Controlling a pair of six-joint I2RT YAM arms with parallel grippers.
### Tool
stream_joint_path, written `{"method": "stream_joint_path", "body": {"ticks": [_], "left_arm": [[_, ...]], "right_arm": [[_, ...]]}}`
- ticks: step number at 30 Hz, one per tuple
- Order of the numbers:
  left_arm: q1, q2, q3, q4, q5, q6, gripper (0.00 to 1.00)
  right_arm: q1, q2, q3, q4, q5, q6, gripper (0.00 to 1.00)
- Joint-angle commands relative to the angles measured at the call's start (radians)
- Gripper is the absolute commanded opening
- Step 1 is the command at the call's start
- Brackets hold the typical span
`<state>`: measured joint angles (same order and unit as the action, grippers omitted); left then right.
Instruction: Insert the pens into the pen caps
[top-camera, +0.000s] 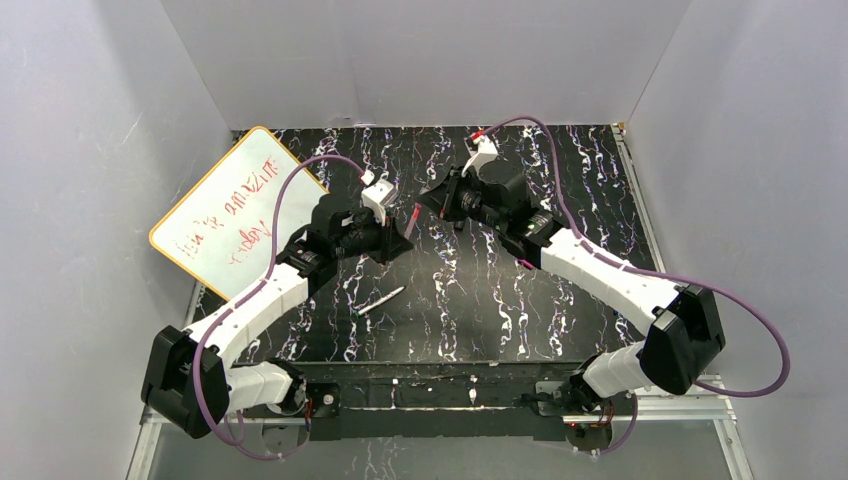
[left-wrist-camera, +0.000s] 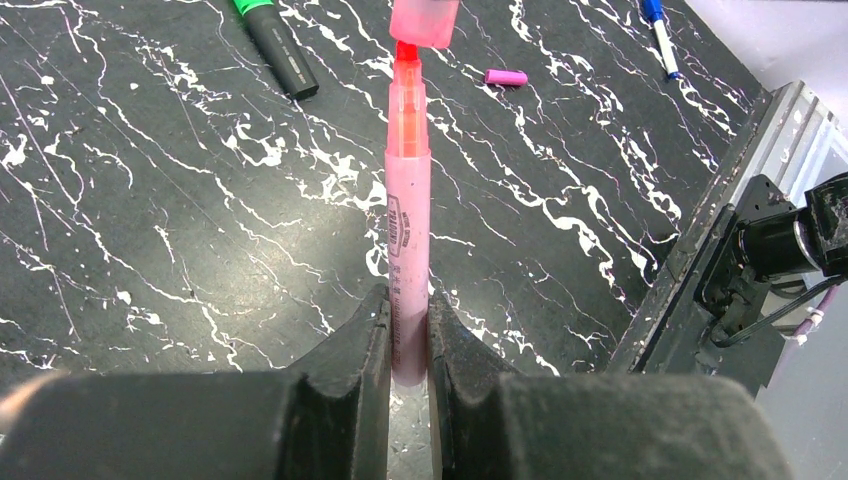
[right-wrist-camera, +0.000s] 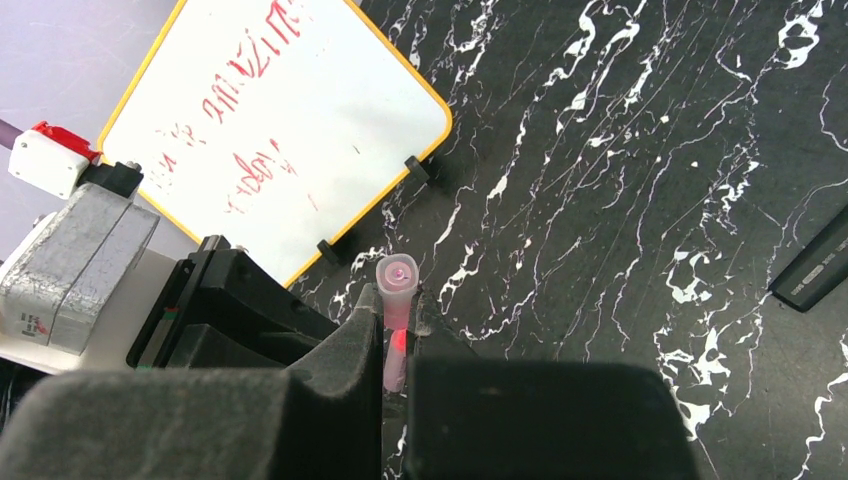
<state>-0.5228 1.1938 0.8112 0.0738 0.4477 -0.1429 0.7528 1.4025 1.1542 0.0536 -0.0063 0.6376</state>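
My left gripper (left-wrist-camera: 408, 305) is shut on the lower barrel of a pink pen (left-wrist-camera: 407, 200), whose red tip points away from the camera. That tip meets the mouth of a pale pink pen cap (left-wrist-camera: 424, 20). My right gripper (right-wrist-camera: 398, 300) is shut on this cap (right-wrist-camera: 397, 280), with the pen's red tip (right-wrist-camera: 398, 343) glowing just behind it. In the top view both grippers, left (top-camera: 398, 232) and right (top-camera: 437, 200), meet above the middle of the table around the pink pen (top-camera: 412, 220). A black pen with a green tip (left-wrist-camera: 275, 45) and a magenta cap (left-wrist-camera: 505, 77) lie on the table.
A yellow-rimmed whiteboard (top-camera: 235, 205) with red scribbles leans at the back left. A slim white-grey pen (top-camera: 380, 300) lies on the black marbled table (top-camera: 450, 310) in front of the left arm. A white pen with a blue end (left-wrist-camera: 660, 35) lies near the table's edge.
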Motion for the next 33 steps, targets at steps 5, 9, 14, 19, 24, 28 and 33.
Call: {"method": "stream_joint_path", "body": {"ticks": [5,9,14,19,24,28,33], "left_arm": [[0.004,-0.028,-0.006,0.009,0.015,-0.003,0.00],[0.004,-0.032,-0.007,0.009,0.011,-0.002,0.00],[0.004,-0.039,-0.009,0.010,0.000,0.000,0.00],[0.004,-0.048,-0.009,0.006,-0.016,0.003,0.00],[0.005,-0.052,-0.012,0.013,-0.017,0.002,0.00],[0.007,-0.060,-0.017,0.020,-0.021,0.000,0.00],[0.012,-0.074,-0.026,0.034,-0.029,-0.004,0.00]], "right_arm": [[0.023,0.017,-0.020,0.043,-0.016,0.002,0.03],[0.025,0.019,-0.023,0.037,-0.019,0.002,0.03],[0.027,0.020,-0.029,0.030,-0.016,0.001,0.03],[0.027,0.017,-0.036,0.014,-0.015,-0.004,0.03],[0.027,0.013,-0.042,0.008,-0.016,-0.006,0.03],[0.028,0.018,-0.045,0.003,-0.018,-0.007,0.03],[0.027,0.016,-0.057,0.002,-0.012,-0.009,0.03]]}}
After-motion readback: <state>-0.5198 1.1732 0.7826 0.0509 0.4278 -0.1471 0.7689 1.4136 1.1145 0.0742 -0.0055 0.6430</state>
